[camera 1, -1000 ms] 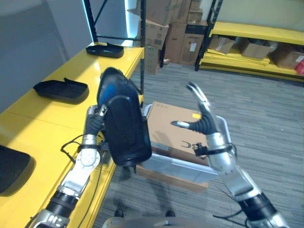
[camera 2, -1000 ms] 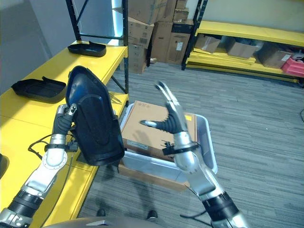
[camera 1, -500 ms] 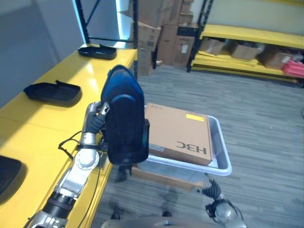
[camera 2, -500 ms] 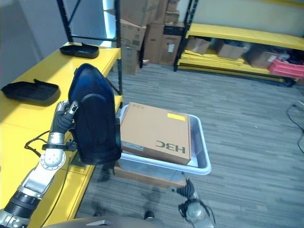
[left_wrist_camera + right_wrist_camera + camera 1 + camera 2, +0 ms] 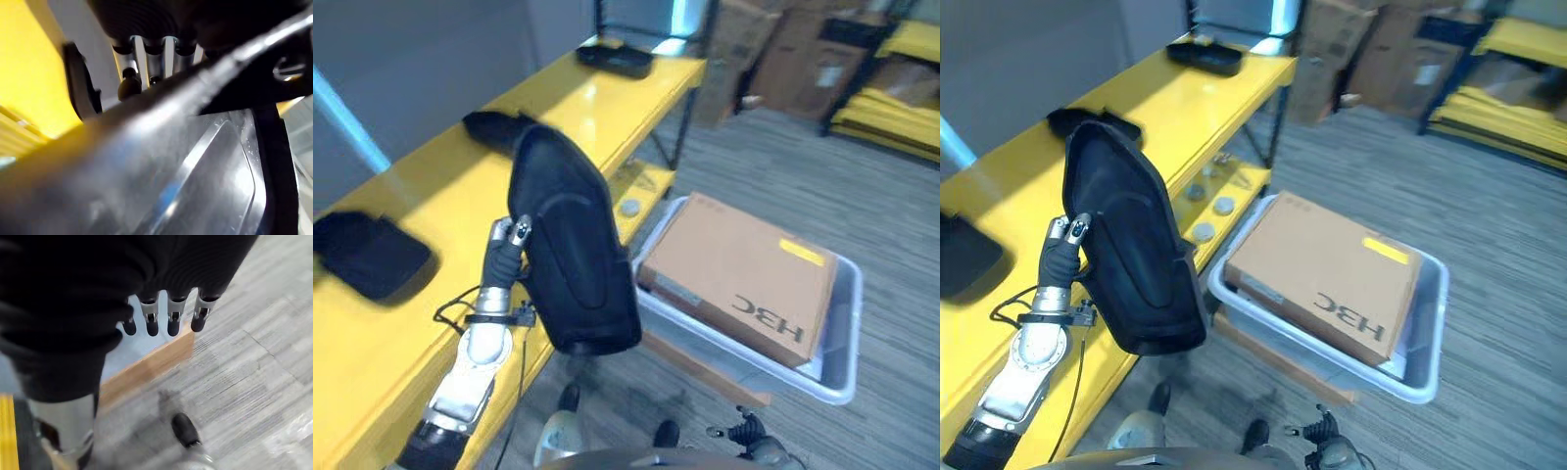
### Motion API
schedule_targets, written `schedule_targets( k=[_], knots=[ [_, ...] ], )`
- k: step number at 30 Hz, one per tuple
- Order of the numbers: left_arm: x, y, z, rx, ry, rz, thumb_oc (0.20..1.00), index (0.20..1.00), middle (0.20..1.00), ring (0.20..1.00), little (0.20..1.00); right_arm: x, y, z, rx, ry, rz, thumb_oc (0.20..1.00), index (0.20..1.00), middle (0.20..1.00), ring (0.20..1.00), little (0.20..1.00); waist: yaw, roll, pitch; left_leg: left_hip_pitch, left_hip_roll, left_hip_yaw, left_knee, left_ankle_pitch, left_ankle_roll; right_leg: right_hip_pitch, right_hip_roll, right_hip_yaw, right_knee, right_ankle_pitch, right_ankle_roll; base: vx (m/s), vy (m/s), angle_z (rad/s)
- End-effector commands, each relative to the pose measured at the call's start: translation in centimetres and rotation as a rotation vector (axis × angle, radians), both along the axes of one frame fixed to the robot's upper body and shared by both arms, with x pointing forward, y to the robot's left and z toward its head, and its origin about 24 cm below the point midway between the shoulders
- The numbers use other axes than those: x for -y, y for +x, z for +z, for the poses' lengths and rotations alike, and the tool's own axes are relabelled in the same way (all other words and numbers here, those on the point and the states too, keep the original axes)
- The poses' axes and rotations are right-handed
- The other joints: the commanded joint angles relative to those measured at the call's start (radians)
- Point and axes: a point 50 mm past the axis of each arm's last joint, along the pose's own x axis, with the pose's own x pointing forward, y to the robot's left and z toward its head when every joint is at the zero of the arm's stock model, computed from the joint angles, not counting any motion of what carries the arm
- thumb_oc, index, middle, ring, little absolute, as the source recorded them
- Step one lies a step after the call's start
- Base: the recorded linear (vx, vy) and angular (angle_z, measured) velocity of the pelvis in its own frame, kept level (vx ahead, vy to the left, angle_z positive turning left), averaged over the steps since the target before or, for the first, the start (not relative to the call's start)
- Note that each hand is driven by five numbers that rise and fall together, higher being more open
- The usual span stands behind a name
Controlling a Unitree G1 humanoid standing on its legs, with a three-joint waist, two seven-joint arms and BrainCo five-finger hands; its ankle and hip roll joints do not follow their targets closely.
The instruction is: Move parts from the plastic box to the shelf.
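Observation:
My left hand [image 5: 502,257] is shut on the edge of a large black moulded part [image 5: 573,264] and holds it upright beside the yellow shelf [image 5: 431,196]. Its fingers [image 5: 146,54] curl over the part's rim [image 5: 195,161] in the left wrist view. The translucent plastic box [image 5: 847,323] stands on the floor to the right, with a brown cardboard box [image 5: 734,269] lying in it. My right hand [image 5: 149,316] hangs low over the grey floor with straight fingers and nothing in it, and its fingers also peek in at the bottom edge [image 5: 744,431].
Three black parts lie on the shelf top: near [image 5: 367,257], middle [image 5: 489,127] and far [image 5: 615,61]. Small round items [image 5: 628,208] sit on the lower shelf board. A wooden board [image 5: 705,367] lies under the plastic box. Cardboard boxes [image 5: 803,49] are stacked at the back.
The camera has turned left toward the shelf. My right hand dropped from above the plastic box to low near the floor. My left hand keeps its hold on the black part.

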Motion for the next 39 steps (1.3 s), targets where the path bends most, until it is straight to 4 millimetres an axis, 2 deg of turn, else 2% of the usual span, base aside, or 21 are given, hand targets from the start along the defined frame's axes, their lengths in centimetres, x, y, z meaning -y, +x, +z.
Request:
schedule_targets(
  k=[1, 3, 5, 7, 9, 10, 12, 15, 17, 18, 19, 22, 24, 27, 29, 30, 31, 33, 34, 36, 39],
  knots=[
    [-1.6, -0.8, 5.3, 0.282, 0.055, 0.0, 0.2, 0.2, 0.2, 0.2, 0.2, -0.1, 3.3, 1.1, 0.064, -0.049, 0.159, 1.0, 1.0, 1.0, 1.0, 1.0, 0.03, -0.067, 0.016, 0.012, 0.038, 0.183, 0.093, -0.224, 0.029, 0.059, -0.069, -0.061, -0.017, -0.18, 0.052, -0.03, -0.129, 1.98],
    [-2.3, -1.6, 5.3, 0.275, 0.081, 0.005, 0.2, 0.2, 0.2, 0.2, 0.2, 0.6, 2.9, 0.9, 0.034, -0.06, 0.116, 1.0, 1.0, 1.0, 1.0, 1.0, 0.052, -0.079, 0.007, 0.008, -0.004, 0.284, 0.21, -0.322, 0.063, 0.037, -0.084, -0.123, -0.015, -0.163, 0.048, -0.14, -0.163, 1.34],
    [-2.9, -1.8, 5.5, 0.276, 0.084, 0.024, 0.2, 0.2, 0.2, 0.2, 0.2, 1.0, 2.5, 0.8, 0.024, -0.058, 0.053, 1.0, 1.0, 1.0, 1.0, 1.0, 0.061, -0.088, -0.005, 0.023, -0.03, 0.333, 0.307, -0.397, 0.085, 0.027, -0.089, -0.175, -0.008, -0.158, 0.042, -0.11, -0.106, 1.47],
    [-3.3, -1.9, 5.7, 0.284, 0.05, 0.041, 0.2, 0.2, 0.2, 0.2, 0.2, 1.5, 2.0, 0.7, 0.031, -0.043, -0.069, 1.0, 1.0, 1.0, 1.0, 1.0, 0.055, -0.086, -0.027, 0.073, -0.057, 0.392, 0.36, -0.484, 0.102, 0.031, -0.103, -0.276, 0.007, -0.159, 0.033, -0.07, -0.022, 1.8],
    [-2.9, -1.6, 6.5, 0.318, 0.057, 0.037, 0.2, 0.2, 0.2, 0.2, 0.2, 1.2, 2.0, 0.6, 0.046, -0.013, -0.153, 1.0, 1.0, 1.0, 1.0, 1.0, 0.039, -0.071, -0.054, 0.145, -0.092, 0.409, 0.281, -0.525, 0.117, 0.037, -0.123, -0.377, 0.033, -0.151, 0.03, -0.03, 0.178, 2.27],
    [-2.8, -1.7, 6.8, 0.336, 0.085, 0.052, 0.2, 0.2, 0.2, 0.2, 0.2, 0.2, 2.2, 0.4, 0.05, 0.013, -0.141, 1.0, 1.0, 1.0, 1.0, 1.0, 0.019, -0.051, -0.079, 0.203, -0.109, 0.384, 0.12, -0.5, 0.132, 0.032, -0.131, -0.415, 0.072, -0.148, 0.043, 0.02, 0.338, 2.06],
    [-3.1, -2.0, 7.1, 0.348, 0.109, 0.076, 0.2, 0.2, 0.2, 0.2, 0.2, -1.0, 2.6, 0.3, 0.05, 0.035, -0.099, 1.0, 1.0, 1.0, 1.0, 1.0, 0.001, -0.035, -0.071, 0.24, -0.116, 0.345, 0.032, -0.463, 0.157, 0.001, -0.182, -0.41, 0.204, -0.139, 0.068, 0.05, 0.309, 1.15],
    [-3.7, -2.3, 7.0, 0.343, 0.131, 0.107, 0.2, 0.2, 0.2, 0.2, 0.2, -2.0, 2.2, 0.0, 0.037, 0.058, -0.079, 1.0, 1.0, 1.0, 1.0, 1.0, -0.008, -0.027, -0.062, 0.293, -0.14, 0.311, -0.022, -0.463, 0.196, -0.028, -0.26, -0.375, 0.353, -0.113, 0.115, 0.05, 0.201, 0.22],
    [-3.6, -2.2, 7.1, 0.349, 0.137, 0.107, 0.2, 0.2, 0.2, 0.2, 0.2, -1.9, 1.9, -0.1, 0.025, 0.055, -0.081, 1.0, 1.0, 1.0, 1.0, 1.0, -0.023, -0.026, -0.054, 0.301, -0.141, 0.289, -0.025, -0.466, 0.204, -0.048, -0.279, -0.331, 0.4, -0.104, 0.139, 0.01, 0.044, 0.02],
    [-3.1, -1.7, 7.4, 0.368, 0.155, 0.085, 0.2, 0.2, 0.2, 0.2, 0.2, -2.0, 1.7, -0.2, 0.015, 0.065, -0.082, 1.0, 1.0, 1.0, 1.0, 1.0, -0.068, -0.04, -0.041, 0.298, -0.137, 0.236, -0.034, -0.454, 0.197, -0.108, -0.221, -0.117, 0.358, -0.152, 0.134, -0.02, -0.057, 0.25],
    [-3.1, -1.7, 7.5, 0.369, 0.156, 0.086, 0.2, 0.2, 0.2, 0.2, 0.2, -2.0, 1.7, -0.2, 0.016, 0.066, -0.082, 1.0, 1.0, 1.0, 1.0, 1.0, -0.06, -0.04, -0.043, 0.297, -0.134, 0.244, -0.037, -0.453, 0.193, -0.113, -0.215, -0.109, 0.353, -0.152, 0.129, -0.07, -0.078, 0.34],
    [-2.4, -1.1, 7.7, 0.389, 0.164, 0.055, 0.2, 0.2, 0.2, 0.2, 0.2, -1.8, 0.7, -0.5, -0.011, 0.084, -0.119, 1.0, 1.0, 1.0, 1.0, 1.0, -0.103, -0.051, -0.036, 0.275, -0.15, 0.168, -0.046, -0.421, 0.188, -0.182, -0.104, 0.193, 0.221, -0.116, 0.121, 0.06, -0.051, 0.66],
    [-2.6, -0.9, 7.5, 0.377, 0.186, 0.059, 0.2, 0.2, 0.2, 0.2, 0.2, -1.5, -0.8, -1.0, -0.054, 0.096, -0.165, 1.0, 1.0, 1.0, 1.0, 1.0, -0.115, -0.066, -0.038, 0.261, -0.168, 0.108, -0.033, -0.43, 0.192, -0.14, -0.061, 0.283, 0.122, -0.09, 0.102, 0.17, -0.095, 0.93],
    [-3.4, -1.0, 7.2, 0.358, 0.201, 0.103, 0.2, 0.2, 0.2, 0.2, 0.2, -1.3, -1.1, -1.0, -0.062, 0.091, -0.171, 1.0, 1.0, 1.0, 1.0, 1.0, -0.118, -0.069, -0.046, 0.244, -0.163, 0.104, 0.009, -0.448, 0.186, -0.111, -0.044, 0.264, 0.08, -0.084, 0.092, 0.19, -0.125, 0.59],
    [-4.3, -1.5, 6.9, 0.346, 0.2, 0.153, 0.2, 0.2, 0.2, 0.2, 0.2, -1.1, -1.1, -1.0, -0.067, 0.087, -0.173, 1.0, 1.0, 1.0, 1.0, 1.0, -0.112, -0.077, -0.037, 0.2, -0.171, 0.131, 0.129, -0.491, 0.159, -0.081, -0.042, 0.235, 0.044, -0.085, 0.085, 0.18, -0.128, 0.33],
    [-4.7, -1.5, 6.5, 0.334, 0.196, 0.176, 0.2, 0.2, 0.2, 0.2, 0.2, -0.6, -0.7, -0.8, -0.058, 0.068, -0.167, 1.0, 1.0, 1.0, 1.0, 1.0, -0.102, -0.084, -0.022, 0.142, -0.169, 0.172, 0.261, -0.491, 0.119, -0.042, -0.049, 0.205, 0.016, -0.098, 0.076, 0.06, -0.055, 0.3],
    [-4.7, -1.5, 6.5, 0.335, 0.196, 0.177, 0.2, 0.2, 0.2, 0.2, 0.2, -0.6, -0.7, -0.8, -0.057, 0.068, -0.167, 1.0, 1.0, 1.0, 1.0, 1.0, -0.104, -0.084, -0.021, 0.134, -0.168, 0.17, 0.275, -0.497, 0.118, -0.041, -0.047, 0.203, 0.014, -0.096, 0.075, 0.09, -0.074, 0.36],
    [-4.7, -1.4, 6.1, 0.316, 0.187, 0.178, 0.2, 0.2, 0.2, 0.2, 0.2, 0.3, -0.6, -0.6, -0.053, 0.038, -0.186, 1.0, 1.0, 1.0, 1.0, 1.0, -0.096, -0.084, -0.004, 0.063, -0.119, 0.233, 0.361, -0.456, 0.093, 0.005, -0.061, 0.149, -0.013, -0.109, 0.067, 0.13, 0.006, 0.49],
    [-4.5, -1.4, 6.0, 0.307, 0.184, 0.159, 0.2, 0.2, 0.2, 0.2, 0.2, 1.3, -0.8, -0.4, -0.045, 0.028, -0.247, 1.0, 1.0, 1.0, 1.0, 1.0, -0.096, -0.085, 0.0, 0.032, -0.055, 0.282, 0.307, -0.447, 0.097, 0.029, -0.084, 0.113, -0.016, -0.116, 0.074, 0.18, 0.05, 0.77],
    [-4.6, -1.4, 5.9, 0.299, 0.185, 0.161, 0.2, 0.2, 0.2, 0.2, 0.2, 1.6, -0.9, -0.4, -0.041, 0.03, -0.276, 1.0, 1.0, 1.0, 1.0, 1.0, -0.095, -0.081, 0.001, 0.041, -0.031, 0.278, 0.246, -0.424, 0.091, 0.041, -0.085, 0.105, -0.016, -0.122, 0.079, 0.18, 0.093, 0.94],
    [-5.2, -1.5, 5.8, 0.291, 0.186, 0.191, 0.2, 0.2, 0.2, 0.2, 0.2, 2.3, -0.4, 0.0, -0.015, 0.016, -0.308, 1.0, 1.0, 1.0, 1.0, 1.0, -0.095, -0.064, -0.007, 0.039, 0.091, 0.236, 0.06, -0.278, 0.042, 0.051, -0.099, 0.099, -0.011, -0.143, 0.091, 0.21, 0.215, 0.34]
  ],
)
